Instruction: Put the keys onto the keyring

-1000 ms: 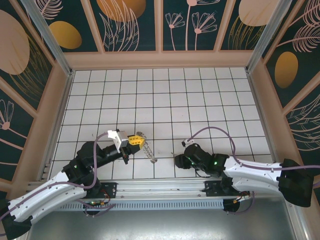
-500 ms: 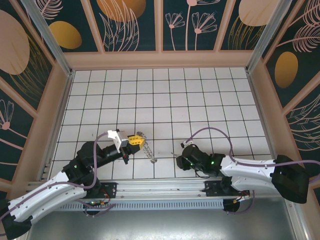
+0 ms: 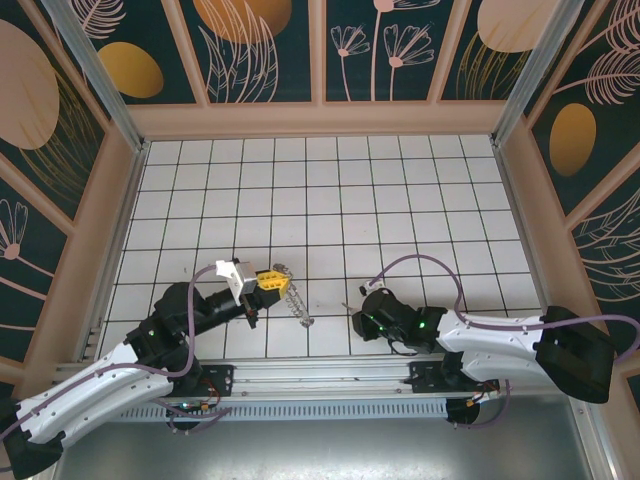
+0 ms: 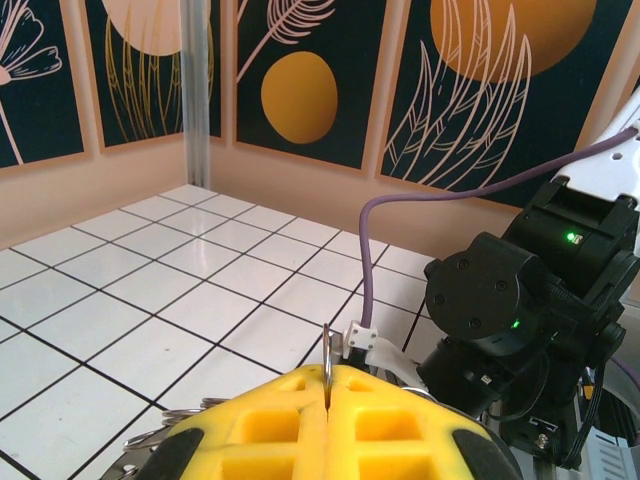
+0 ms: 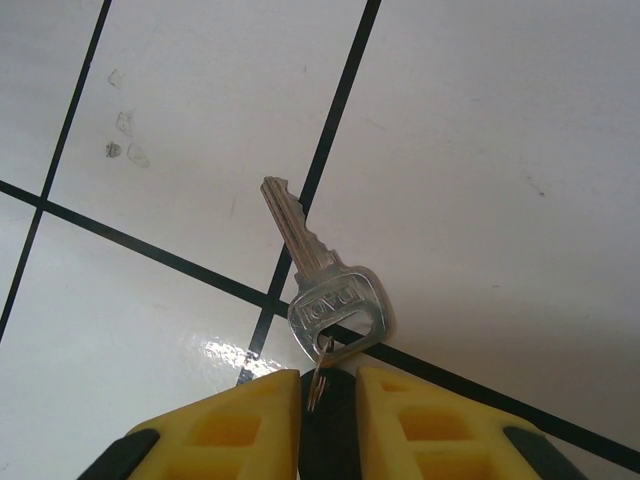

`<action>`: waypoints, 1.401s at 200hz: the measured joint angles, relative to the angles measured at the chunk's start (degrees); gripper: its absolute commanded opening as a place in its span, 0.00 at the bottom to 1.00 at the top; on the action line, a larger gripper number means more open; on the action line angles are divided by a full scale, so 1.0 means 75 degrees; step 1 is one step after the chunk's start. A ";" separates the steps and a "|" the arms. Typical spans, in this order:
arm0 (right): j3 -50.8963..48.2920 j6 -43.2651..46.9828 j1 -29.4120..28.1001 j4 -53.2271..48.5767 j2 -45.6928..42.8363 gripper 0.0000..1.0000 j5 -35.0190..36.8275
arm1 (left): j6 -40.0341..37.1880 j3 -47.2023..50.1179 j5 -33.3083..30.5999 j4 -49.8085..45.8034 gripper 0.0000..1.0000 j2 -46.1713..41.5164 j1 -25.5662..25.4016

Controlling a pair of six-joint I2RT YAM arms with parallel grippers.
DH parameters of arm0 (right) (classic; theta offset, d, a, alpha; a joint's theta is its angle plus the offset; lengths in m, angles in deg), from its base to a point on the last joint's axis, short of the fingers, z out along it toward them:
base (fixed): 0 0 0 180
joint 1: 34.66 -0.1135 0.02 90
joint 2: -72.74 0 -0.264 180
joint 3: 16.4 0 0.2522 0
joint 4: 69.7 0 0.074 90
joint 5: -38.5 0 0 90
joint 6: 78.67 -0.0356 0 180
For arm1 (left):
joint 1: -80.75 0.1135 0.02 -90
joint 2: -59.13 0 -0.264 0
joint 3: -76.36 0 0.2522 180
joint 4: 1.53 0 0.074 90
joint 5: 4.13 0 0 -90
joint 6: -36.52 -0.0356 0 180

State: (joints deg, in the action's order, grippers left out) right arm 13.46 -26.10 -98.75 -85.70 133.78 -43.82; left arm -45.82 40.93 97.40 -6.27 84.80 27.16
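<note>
In the right wrist view a silver key [image 5: 325, 290] lies flat on the white tile across a black grout line. A small split ring hangs through its hole. My right gripper [image 5: 328, 385] is just behind the key, its yellow fingers [image 5: 240, 425] a narrow gap apart with the small ring standing between them. From the top view the key [image 3: 347, 306] is a tiny piece at that gripper's [image 3: 360, 316] tip. My left gripper [image 4: 328, 385] is shut on the keyring [image 4: 327, 350], whose thin metal edge sticks up between the fingers. The keyring [image 3: 293, 298] dangles down to the floor from the left gripper [image 3: 281, 283].
The tiled floor [image 3: 330, 200] is walled by tan panels with dark floral boards. A metal rail [image 3: 330, 372] runs along the near edge. The right arm's dark wrist [image 4: 500, 310] and purple cable [image 4: 372, 250] stand close in front of the left gripper.
The right gripper's fingers have drawn closer together at the key, and the right arm has shifted slightly left. The left arm and the keyring have not moved.
</note>
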 measured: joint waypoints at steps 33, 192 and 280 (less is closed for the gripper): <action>0.0000 -0.0003 0.0000 0.0009 0.0000 0.26 0.0009 | 0.0003 0.0000 0.0000 0.0003 0.00 0.0026 -0.0003; 0.0000 -0.0006 0.0000 0.0114 0.0000 0.15 0.0189 | 0.0020 0.0000 0.0000 0.0026 0.00 0.0026 0.0000; 0.0000 0.0006 -0.0003 0.0090 -0.0507 0.00 0.0312 | 0.0023 0.0000 0.0000 0.0026 0.00 0.0029 0.0000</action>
State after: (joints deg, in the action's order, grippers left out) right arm 13.46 -26.06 -98.78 -85.03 129.97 -41.48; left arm -45.65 40.93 97.40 -6.08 85.02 27.16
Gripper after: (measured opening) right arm 0.062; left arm 0.047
